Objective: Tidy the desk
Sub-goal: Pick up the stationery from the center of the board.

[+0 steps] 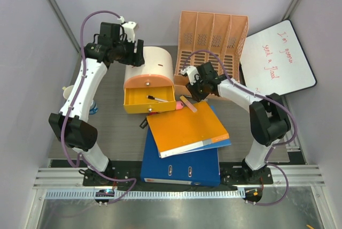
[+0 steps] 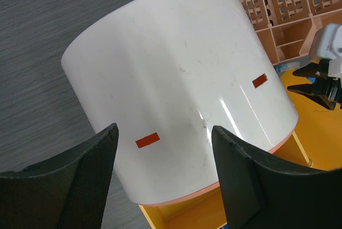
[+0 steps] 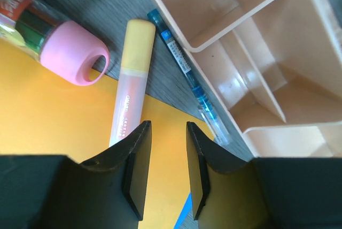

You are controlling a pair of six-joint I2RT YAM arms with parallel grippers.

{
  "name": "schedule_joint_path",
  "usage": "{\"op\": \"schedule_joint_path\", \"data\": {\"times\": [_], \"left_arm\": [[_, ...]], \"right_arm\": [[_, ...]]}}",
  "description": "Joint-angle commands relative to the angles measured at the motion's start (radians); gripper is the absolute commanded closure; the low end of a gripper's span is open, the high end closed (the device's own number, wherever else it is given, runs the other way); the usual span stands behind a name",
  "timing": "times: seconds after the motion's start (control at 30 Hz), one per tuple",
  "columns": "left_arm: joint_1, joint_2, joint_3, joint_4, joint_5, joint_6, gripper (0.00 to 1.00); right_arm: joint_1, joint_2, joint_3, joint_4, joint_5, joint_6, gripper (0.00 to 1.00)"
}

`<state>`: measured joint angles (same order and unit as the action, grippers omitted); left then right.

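Observation:
The dark grey desk (image 1: 117,127) carries a white rounded drawer box (image 1: 152,63) whose yellow drawer (image 1: 148,102) is pulled out, with a pen (image 1: 156,99) inside. My left gripper (image 1: 136,52) hovers open above the back of the box (image 2: 176,79), with nothing between its fingers (image 2: 96,154). My right gripper (image 1: 195,92) is open with a narrow gap and holds nothing. It hangs over the corner of an orange folder (image 3: 69,132). A peach and yellow highlighter (image 3: 131,84) lies just left of the right gripper (image 3: 166,127), and a blue pen (image 3: 184,63) just right of it.
A pink-capped bottle (image 3: 72,52) lies beside the highlighter. The orange folder (image 1: 187,127) rests on a blue binder (image 1: 181,159) at the front. A peach file rack (image 1: 214,42) stands at the back, and a whiteboard (image 1: 278,58) lies at the right.

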<state>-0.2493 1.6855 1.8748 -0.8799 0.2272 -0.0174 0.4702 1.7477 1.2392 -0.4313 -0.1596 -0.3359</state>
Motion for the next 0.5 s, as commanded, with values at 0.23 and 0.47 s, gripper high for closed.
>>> {"op": "schedule_joint_path", "data": {"times": [0.23,0.47], "left_arm": [[-0.004,-0.024,-0.014,0.038,-0.011,0.013,0.29],[-0.004,-0.02,-0.016,0.041,-0.015,0.013,0.29]], "right_arm": [[0.005,0.101,0.069,-0.012,0.018,-0.015,0.62],[0.004,0.145,0.111,0.002,0.045,-0.041,0.62]]}}
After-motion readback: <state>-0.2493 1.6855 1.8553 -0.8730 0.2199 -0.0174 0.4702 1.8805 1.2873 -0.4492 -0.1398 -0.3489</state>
